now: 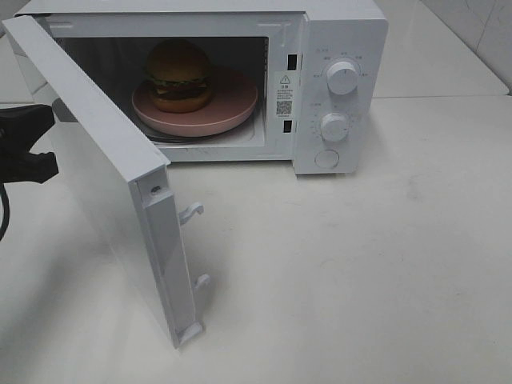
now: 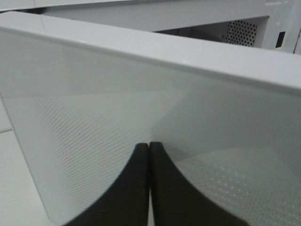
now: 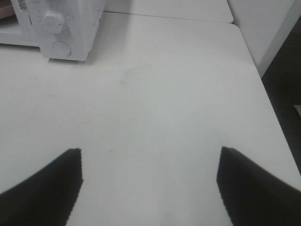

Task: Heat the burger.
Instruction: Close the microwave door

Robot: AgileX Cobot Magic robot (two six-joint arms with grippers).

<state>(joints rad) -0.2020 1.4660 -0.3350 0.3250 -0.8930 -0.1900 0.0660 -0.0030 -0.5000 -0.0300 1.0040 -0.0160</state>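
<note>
While the microwave [image 1: 336, 32] door [image 1: 96, 184] stands swung wide, its latch-hook edge jutting over the desk [image 1: 376, 264], we see the burger [image 1: 178, 74] on a pink plate [image 1: 236, 108] inside the cavity, with open desk in front and to the right. The left jaws are pressed together close to the door's outer face, the right jaws wide apart above the desk, holding nothing. A frame sticker [image 1: 284, 92] carries a warning triangle and QR code beside two dials [image 1: 343, 78]; their print is too small for us to read.
</note>
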